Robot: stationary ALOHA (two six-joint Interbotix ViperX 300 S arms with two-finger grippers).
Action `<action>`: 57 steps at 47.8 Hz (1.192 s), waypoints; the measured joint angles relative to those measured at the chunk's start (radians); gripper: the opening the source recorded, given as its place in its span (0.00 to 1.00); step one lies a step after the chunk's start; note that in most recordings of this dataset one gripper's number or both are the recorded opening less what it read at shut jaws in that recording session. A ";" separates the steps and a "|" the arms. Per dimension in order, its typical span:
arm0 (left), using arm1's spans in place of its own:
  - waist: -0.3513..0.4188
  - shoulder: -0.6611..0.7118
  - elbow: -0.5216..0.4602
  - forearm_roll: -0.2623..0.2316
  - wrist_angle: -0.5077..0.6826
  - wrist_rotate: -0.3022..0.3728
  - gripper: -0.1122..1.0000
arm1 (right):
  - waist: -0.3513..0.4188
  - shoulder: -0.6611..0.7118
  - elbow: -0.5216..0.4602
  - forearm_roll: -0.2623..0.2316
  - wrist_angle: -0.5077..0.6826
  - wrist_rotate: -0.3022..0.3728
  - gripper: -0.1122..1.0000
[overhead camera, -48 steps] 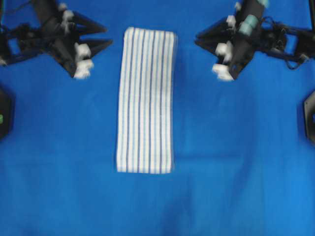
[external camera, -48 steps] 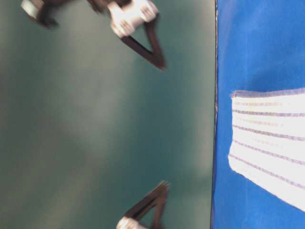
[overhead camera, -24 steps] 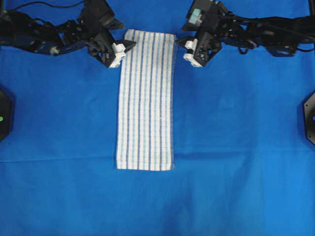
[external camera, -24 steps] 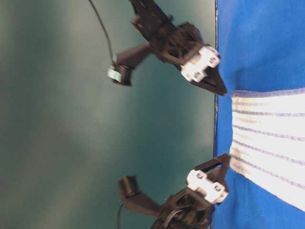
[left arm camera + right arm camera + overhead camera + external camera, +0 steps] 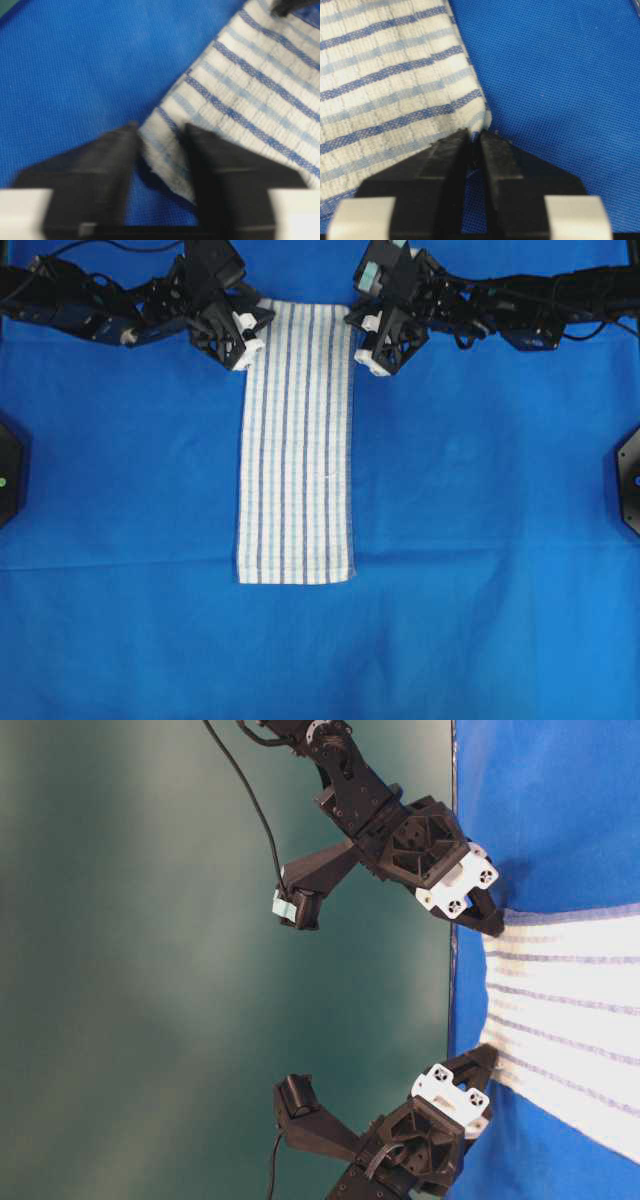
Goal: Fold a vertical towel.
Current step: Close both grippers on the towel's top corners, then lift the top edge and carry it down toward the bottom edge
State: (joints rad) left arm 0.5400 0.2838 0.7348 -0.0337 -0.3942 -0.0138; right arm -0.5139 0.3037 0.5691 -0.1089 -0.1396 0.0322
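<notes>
The white towel (image 5: 297, 440) with thin blue stripes lies flat and lengthwise in the middle of the blue cloth. My left gripper (image 5: 260, 324) is at the towel's far left corner, and in the left wrist view (image 5: 161, 132) the corner is bunched up between its fingers. At the far right corner my right gripper (image 5: 356, 326) is nearly closed, with the corner's tip pinched between its jaws in the right wrist view (image 5: 474, 134). From table level the right gripper (image 5: 492, 923) and the left gripper (image 5: 484, 1060) both sit low at the towel's (image 5: 570, 1010) end edge.
A large plain blue cloth (image 5: 480, 540) covers the table. Black bases stand at the left edge (image 5: 8, 470) and the right edge (image 5: 628, 475). Both arms stretch in from the far corners along the top.
Both grippers swung in from the sides, came down onto the towel's far corners, and closed on them. The towel's far edge has puckered slightly at both corners.
</notes>
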 measured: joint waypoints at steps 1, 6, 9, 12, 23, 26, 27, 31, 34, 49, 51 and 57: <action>0.000 0.000 0.000 0.000 0.000 0.000 0.20 | 0.000 -0.002 0.000 -0.002 0.002 -0.002 0.17; 0.000 0.002 0.000 -0.002 0.000 0.000 0.14 | 0.000 -0.002 0.000 0.000 0.002 -0.002 0.17; 0.000 0.003 0.000 0.000 0.000 0.000 0.14 | 0.002 -0.002 0.000 -0.002 0.002 -0.002 0.17; 0.000 0.005 0.000 -0.002 0.002 0.000 0.14 | 0.002 0.000 0.000 0.000 0.002 -0.002 0.17; 0.000 0.003 -0.002 -0.002 0.005 0.005 0.14 | 0.002 -0.003 0.000 -0.002 0.008 -0.002 0.17; 0.002 0.003 -0.006 -0.002 0.005 0.006 0.14 | 0.000 -0.008 0.000 -0.002 0.017 -0.002 0.17; 0.003 0.005 -0.009 -0.002 0.005 0.005 0.14 | 0.000 -0.011 0.000 -0.002 0.023 -0.002 0.17; 0.011 0.005 -0.025 -0.002 0.006 0.006 0.14 | -0.011 -0.018 0.002 -0.002 0.025 -0.002 0.17; 0.021 0.003 -0.037 0.000 0.006 0.006 0.14 | -0.023 -0.025 0.003 -0.002 0.025 -0.002 0.17; 0.061 0.002 -0.075 0.000 0.009 0.026 0.14 | -0.072 -0.060 -0.003 -0.003 0.021 -0.002 0.17; 0.063 0.003 -0.077 0.000 0.009 0.032 0.14 | -0.075 -0.064 -0.005 -0.006 0.020 -0.002 0.17; 0.063 0.002 -0.080 0.000 0.023 0.041 0.14 | -0.078 -0.063 -0.009 -0.017 0.020 -0.002 0.17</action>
State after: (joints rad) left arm 0.6029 0.2853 0.6550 -0.0337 -0.3712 0.0276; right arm -0.5921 0.2408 0.5599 -0.1258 -0.1197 0.0307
